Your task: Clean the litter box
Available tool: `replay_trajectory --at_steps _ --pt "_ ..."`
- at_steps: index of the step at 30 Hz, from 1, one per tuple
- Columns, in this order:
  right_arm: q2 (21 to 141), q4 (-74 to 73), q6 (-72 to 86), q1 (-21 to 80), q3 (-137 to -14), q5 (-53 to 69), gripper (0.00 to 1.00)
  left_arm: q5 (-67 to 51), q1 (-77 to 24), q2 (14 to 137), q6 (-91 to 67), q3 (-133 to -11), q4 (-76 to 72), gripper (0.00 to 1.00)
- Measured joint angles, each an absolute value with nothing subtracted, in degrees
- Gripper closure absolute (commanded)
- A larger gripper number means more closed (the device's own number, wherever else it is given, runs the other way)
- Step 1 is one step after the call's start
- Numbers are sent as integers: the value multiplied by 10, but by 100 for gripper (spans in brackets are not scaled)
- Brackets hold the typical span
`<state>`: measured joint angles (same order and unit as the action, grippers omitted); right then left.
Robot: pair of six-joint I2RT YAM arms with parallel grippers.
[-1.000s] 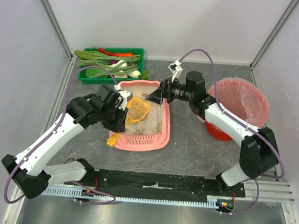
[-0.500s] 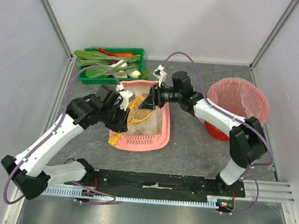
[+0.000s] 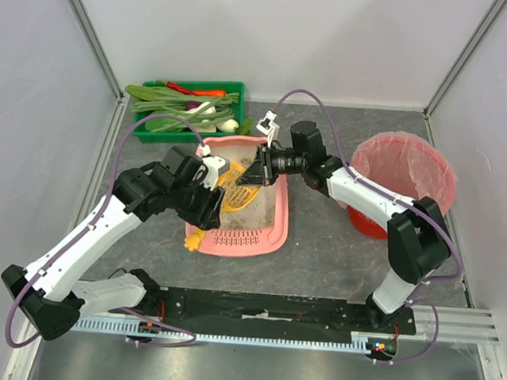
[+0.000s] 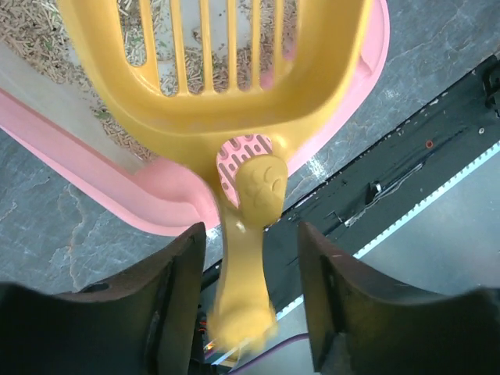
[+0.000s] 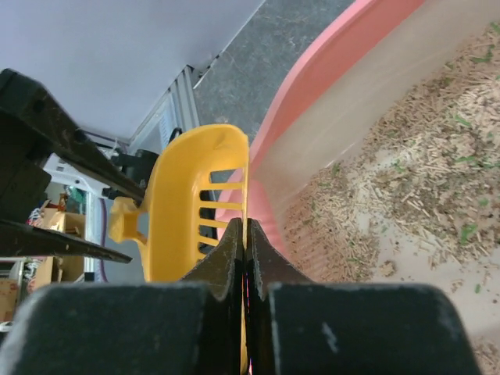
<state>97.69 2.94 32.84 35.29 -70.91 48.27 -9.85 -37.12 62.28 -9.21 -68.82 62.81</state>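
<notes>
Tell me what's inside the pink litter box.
The litter box holds grey-beige litter with bare floor patches, and a yellow scoop sits above it. Whatever lies beneath the scoop is partly hidden.

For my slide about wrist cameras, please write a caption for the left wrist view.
The open left gripper straddles the scoop handle above the litter box rim.

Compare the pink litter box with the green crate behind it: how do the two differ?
Colour: the litter box is pink, the crate green. Contents: the litter box holds sandy litter, the crate vegetables. Size: the litter box looks larger than the crate in the top view. Both are open rectangular trays on the table.
</notes>
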Motion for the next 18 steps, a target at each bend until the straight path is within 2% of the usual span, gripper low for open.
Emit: replay_trajectory --at_steps 5,12,14,18 --pt "985 73 368 350 -705 499 100 -107 -371 608 -93 -679 625 30" --pt "988 136 422 328 -692 520 100 -105 -371 606 -93 -659 630 28" --pt "988 138 425 321 -692 523 100 -104 -371 606 -93 -657 631 31" --pt "988 137 424 314 -692 523 100 -102 -371 606 -95 -653 631 44"
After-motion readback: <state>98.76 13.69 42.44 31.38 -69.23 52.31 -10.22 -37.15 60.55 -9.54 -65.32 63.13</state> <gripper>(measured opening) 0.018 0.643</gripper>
